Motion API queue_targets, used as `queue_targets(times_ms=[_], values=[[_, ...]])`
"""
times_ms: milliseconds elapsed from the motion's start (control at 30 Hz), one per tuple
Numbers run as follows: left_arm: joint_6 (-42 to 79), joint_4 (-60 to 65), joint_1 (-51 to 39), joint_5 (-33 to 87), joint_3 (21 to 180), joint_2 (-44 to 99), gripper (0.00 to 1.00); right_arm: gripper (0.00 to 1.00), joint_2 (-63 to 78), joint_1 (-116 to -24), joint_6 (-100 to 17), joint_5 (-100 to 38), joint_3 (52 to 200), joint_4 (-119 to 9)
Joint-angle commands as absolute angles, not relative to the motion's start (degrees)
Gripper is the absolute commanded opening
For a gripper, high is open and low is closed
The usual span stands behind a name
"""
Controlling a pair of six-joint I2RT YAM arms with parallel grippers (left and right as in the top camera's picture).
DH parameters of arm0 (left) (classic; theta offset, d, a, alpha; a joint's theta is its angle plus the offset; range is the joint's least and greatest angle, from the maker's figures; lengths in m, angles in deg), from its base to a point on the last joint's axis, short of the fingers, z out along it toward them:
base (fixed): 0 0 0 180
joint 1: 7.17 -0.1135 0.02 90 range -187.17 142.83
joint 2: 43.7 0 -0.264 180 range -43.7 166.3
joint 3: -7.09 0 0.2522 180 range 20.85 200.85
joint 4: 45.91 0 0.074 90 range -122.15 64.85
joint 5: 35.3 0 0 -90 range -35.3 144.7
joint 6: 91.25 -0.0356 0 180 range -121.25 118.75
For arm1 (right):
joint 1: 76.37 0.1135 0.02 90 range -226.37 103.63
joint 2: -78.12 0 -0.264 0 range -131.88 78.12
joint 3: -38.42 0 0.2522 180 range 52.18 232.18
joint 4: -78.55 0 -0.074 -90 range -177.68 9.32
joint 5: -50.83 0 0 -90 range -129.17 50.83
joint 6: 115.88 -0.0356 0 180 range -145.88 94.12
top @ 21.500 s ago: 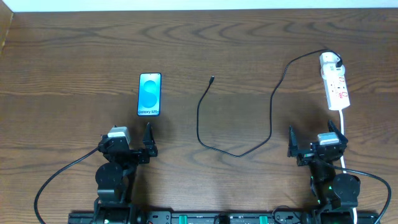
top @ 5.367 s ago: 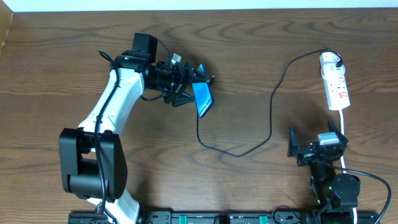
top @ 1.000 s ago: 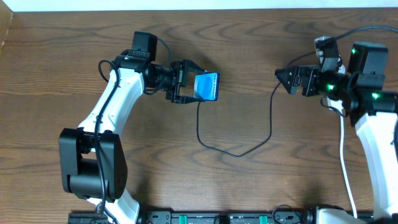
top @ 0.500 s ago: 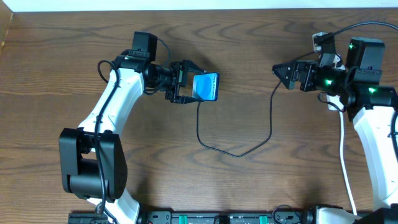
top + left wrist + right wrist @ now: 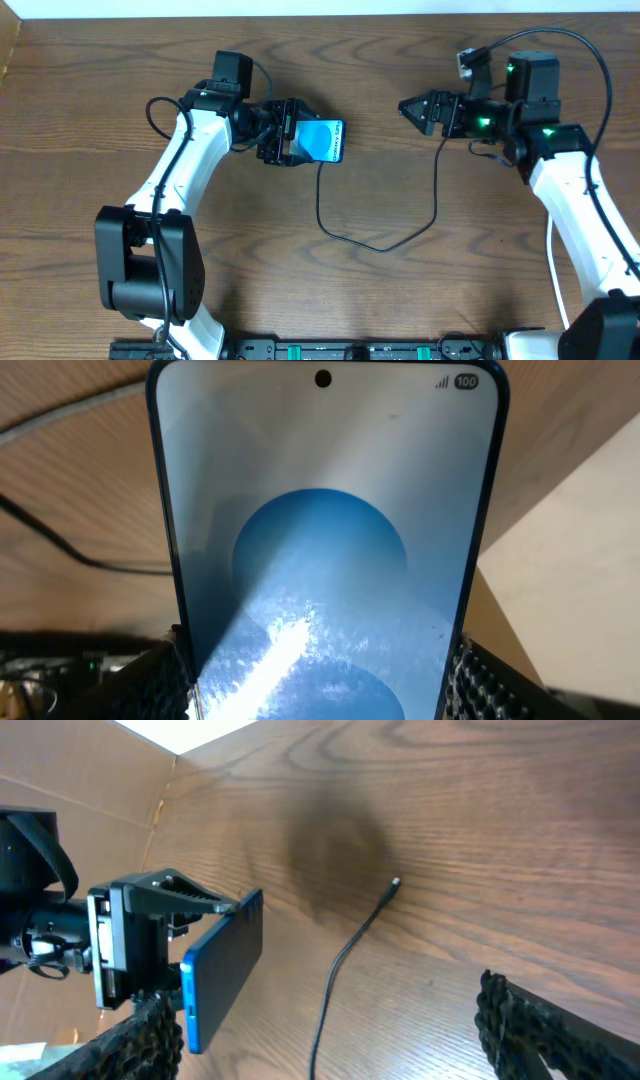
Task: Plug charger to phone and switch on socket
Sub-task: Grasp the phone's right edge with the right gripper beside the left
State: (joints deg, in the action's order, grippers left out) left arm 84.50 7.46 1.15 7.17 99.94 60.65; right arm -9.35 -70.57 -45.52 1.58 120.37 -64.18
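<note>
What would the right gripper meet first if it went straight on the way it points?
Probably the tip of the charger on the table, beside the phone in the left gripper; depth unclear.

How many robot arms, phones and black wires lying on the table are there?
Robot arms: 2 (left arm, right arm)
Phones: 1 (the phone)
Loose black wires: 1 (the charger)
Total: 4

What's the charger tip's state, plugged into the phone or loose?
Loose. The tip lies bare on the table, apart from the phone raised in the left gripper.
</note>
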Motion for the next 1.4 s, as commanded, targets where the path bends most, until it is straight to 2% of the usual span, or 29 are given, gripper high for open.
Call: queue_targets(times_ms=[0, 167, 567, 700, 933, 1367], values=[[85.01, 7.40, 1.17, 11.52, 100.49, 59.91, 0.72, 0.92, -10.98, -68.34, -48.99, 2.35, 121.48, -65.75], [84.98, 7.40, 1.17, 14.60, 100.49, 59.91, 0.72, 0.92, -14.15, -64.54, -51.74, 2.37, 121.48, -69.71], [84.77, 7.66, 1.17, 16.17, 100.49, 59.91, 0.72, 0.72, -21.34, -54.66, -54.59, 1.69, 121.50, -81.33], [84.77, 7.66, 1.17, 16.20, 100.49, 59.91, 0.72, 0.65, -22.46, -52.26, -54.59, 0.86, 121.50, -82.43], [84.77, 7.66, 1.17, 16.17, 100.49, 59.91, 0.72, 0.63, -23.44, -48.65, -54.56, -3.03, 121.50, -82.12], [84.55, 7.66, 1.17, 16.17, 100.49, 59.91, 0.72, 0.48, -27.25, -45.46, -56.09, -6.83, 121.50, -85.27]])
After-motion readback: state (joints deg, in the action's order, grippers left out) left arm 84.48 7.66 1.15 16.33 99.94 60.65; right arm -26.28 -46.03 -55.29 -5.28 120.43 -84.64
